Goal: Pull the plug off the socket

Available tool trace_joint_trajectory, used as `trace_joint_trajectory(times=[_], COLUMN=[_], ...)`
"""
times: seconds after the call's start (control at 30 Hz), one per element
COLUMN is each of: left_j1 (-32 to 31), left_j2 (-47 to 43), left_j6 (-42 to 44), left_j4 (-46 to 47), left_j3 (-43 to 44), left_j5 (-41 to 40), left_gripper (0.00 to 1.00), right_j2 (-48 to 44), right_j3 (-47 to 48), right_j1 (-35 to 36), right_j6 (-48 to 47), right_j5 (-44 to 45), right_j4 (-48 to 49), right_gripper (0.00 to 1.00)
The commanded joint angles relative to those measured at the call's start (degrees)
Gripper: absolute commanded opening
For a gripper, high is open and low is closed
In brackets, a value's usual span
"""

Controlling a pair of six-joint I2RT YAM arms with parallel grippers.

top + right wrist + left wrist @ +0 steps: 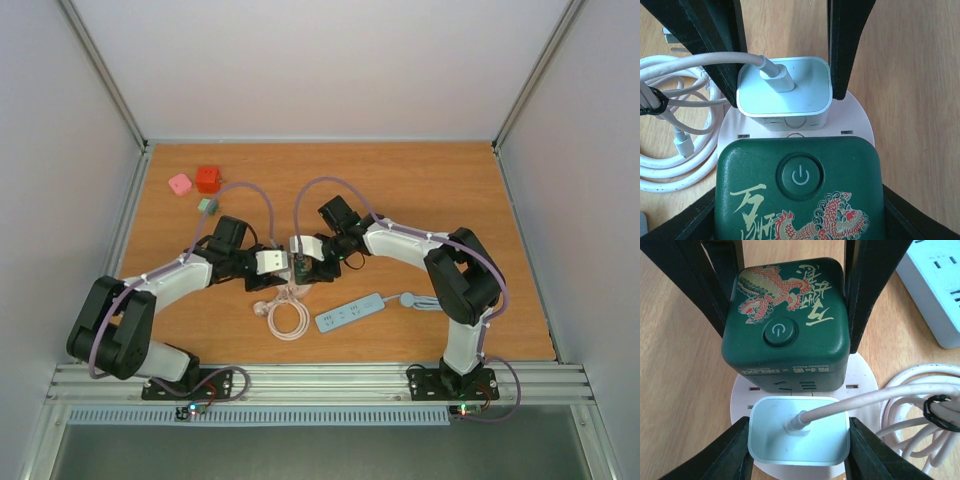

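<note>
A white plug with a white cable stands next to a dark green cube socket with a dragon print and a power button, both on a round white base with slots. My left gripper is shut on the plug's two sides. My right gripper is shut on the green cube, with the plug just beyond it. In the top view both grippers, left and right, meet over the cube at the table's middle.
The plug's coiled white cable lies just in front of the grippers. A pale blue power strip lies to its right. Pink, red and green blocks sit at the back left.
</note>
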Motion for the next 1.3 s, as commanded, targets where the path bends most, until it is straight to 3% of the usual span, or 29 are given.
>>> trace_joint_trajectory(times=[0.0,0.1,0.47,0.9,1.27], left_j1=[-1.4,-1.2,2.1,2.5,2.3], left_j2=[-3.3,-0.6,2.4,-5.2,-2.5], left_j6=[4.9,3.8,-4.8,0.3,-10.9], left_j4=[5.4,-1.1,-3.5,2.1,2.8], left_j3=[-0.6,3.3,7.1,0.7,3.5], left_j5=[3.0,6.3,15.6,9.6,15.5], left_gripper=[0.36,0.35,0.32,0.34,0.3], right_j2=[2.9,3.0,2.5,2.6,2.6], right_j3=[-0.4,-0.5,-1.2,-1.5,-2.2], right_j1=[-0.4,-0.4,-0.4,-0.5,-0.1], right_j6=[2.4,2.7,2.7,3.3,4.0], right_j5=[6.2,7.0,8.3,8.7,10.3], right_j4=[-3.4,-3.0,-2.4,-2.0,-0.9], right_gripper=[0.01,0.01,0.01,0.01,0.01])
